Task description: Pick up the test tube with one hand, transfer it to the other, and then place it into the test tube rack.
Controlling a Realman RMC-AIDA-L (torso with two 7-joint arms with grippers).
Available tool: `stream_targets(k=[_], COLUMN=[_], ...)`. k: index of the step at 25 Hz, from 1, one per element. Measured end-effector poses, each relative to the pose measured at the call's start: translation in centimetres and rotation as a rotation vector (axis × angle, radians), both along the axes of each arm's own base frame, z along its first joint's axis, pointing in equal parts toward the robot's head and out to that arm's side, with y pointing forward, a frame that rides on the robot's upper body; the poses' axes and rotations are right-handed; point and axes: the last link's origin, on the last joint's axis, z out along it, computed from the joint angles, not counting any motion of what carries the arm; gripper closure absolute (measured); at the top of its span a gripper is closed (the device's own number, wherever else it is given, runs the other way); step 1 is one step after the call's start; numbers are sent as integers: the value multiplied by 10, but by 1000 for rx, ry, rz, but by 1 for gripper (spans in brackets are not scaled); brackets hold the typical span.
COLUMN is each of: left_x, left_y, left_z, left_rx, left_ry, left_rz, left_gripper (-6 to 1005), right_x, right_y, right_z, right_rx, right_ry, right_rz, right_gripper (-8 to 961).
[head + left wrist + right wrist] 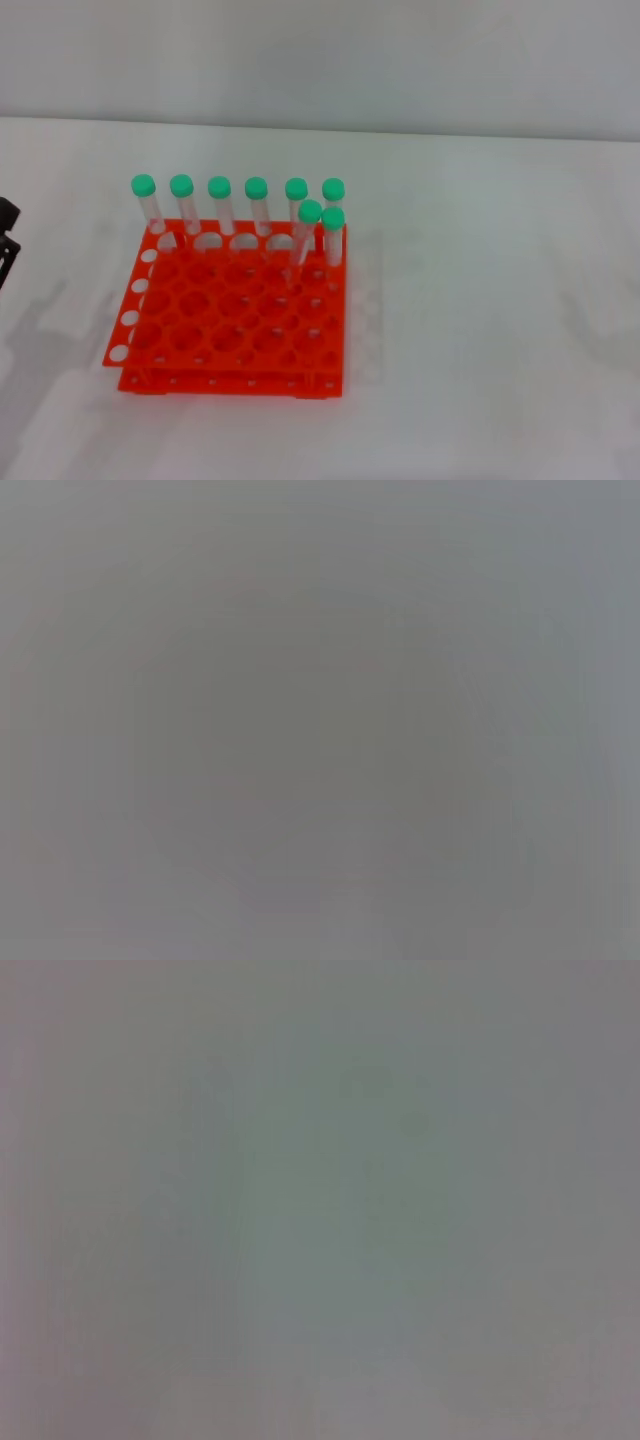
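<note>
The orange-red test tube rack [235, 315] stands on the white table, left of centre in the head view. Several green-capped test tubes stand in it, most along its far row [219, 205]. Two more sit at the far right corner, one of them [306, 238] leaning. A black part of my left gripper [6, 240] shows at the left edge, well clear of the rack and holding nothing that I can see. My right gripper is out of view. Both wrist views show only plain grey.
White table [480, 300] all round the rack, with a pale wall behind. Soft shadows of the arms lie on the table at the left and right.
</note>
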Motion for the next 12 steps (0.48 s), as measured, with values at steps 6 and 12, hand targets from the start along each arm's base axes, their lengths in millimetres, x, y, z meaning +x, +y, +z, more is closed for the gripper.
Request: stream_targets(k=[6,12], left_x=[5,5], left_y=[1,9], left_z=[-8,-10], left_rx=[-10,18], left_ry=[-39,-78], left_rz=[-14,19], left_gripper=[361,361], right_x=[12,20], right_y=[-9,-15], right_z=[12,17], right_rx=[83,126], right_ry=[24,48], right_rz=[-63,-112], right_gripper=[99,99])
